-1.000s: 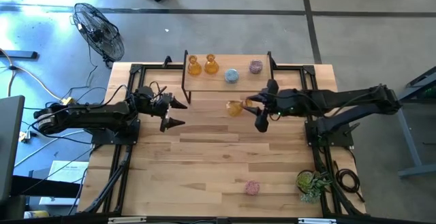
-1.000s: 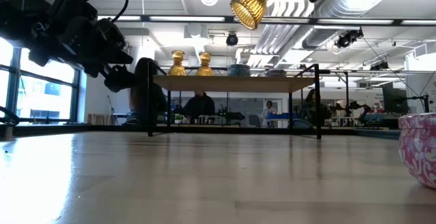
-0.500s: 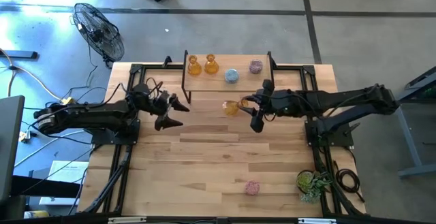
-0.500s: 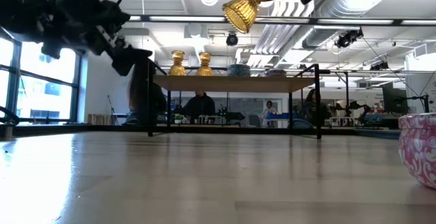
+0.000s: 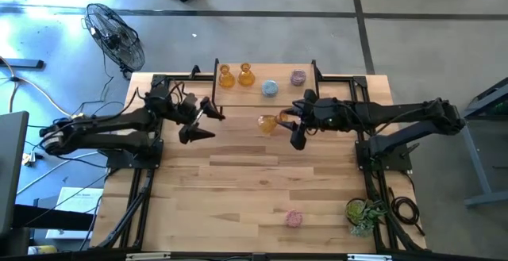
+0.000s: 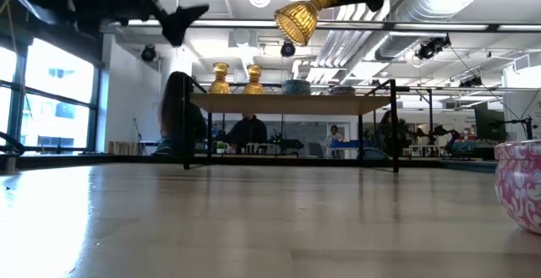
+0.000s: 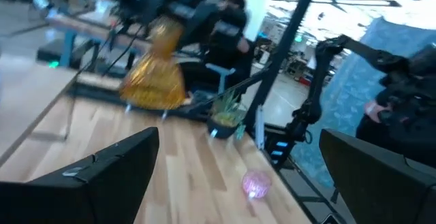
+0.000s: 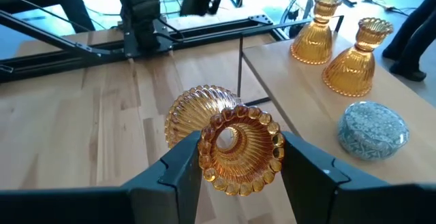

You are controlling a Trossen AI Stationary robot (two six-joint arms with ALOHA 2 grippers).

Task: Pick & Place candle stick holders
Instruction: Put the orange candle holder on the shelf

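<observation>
An amber candle stick holder (image 5: pixel 269 123) hangs over the table in front of the raised shelf (image 5: pixel 262 98), with my right gripper (image 5: pixel 286 123) shut on it. It also shows in the low view, high up (image 6: pixel 297 18). On the shelf stand two amber holders (image 8: pixel 317 37) (image 8: pixel 357 57), a pale blue one (image 5: pixel 270 89) and a pink one (image 5: pixel 298 77). Another pink holder (image 5: pixel 294 218) stands on the table near the front edge. My left gripper (image 5: pixel 206 123) hovers open left of the shelf, pointing level toward the held holder (image 7: pixel 153 81). My right gripper pinches the holder's narrow top end, at its scalloped rim (image 8: pixel 238 149), between its two fingers (image 8: pixel 184 159). The fingers come from the table's right, slanting slightly down. The holder is lifted clear and lies tilted, its wide ribbed base (image 6: pixel 292 24) pointing away from the gripper and downward.
A green potted plant (image 5: pixel 361 212) stands at the near right corner. Black frame posts (image 5: pixel 214 82) carry the shelf at the far middle. The bare wooden table (image 5: pixel 238 182) stretches between the arms and the front edge. A fan (image 5: pixel 115 35) stands on the floor beyond the left corner.
My left gripper has risen well above the table and tipped up from slanting down to level, staying open, and has drifted a little toward the shelf. My right gripper has carried the amber holder slightly toward the table's left, still shut on it.
</observation>
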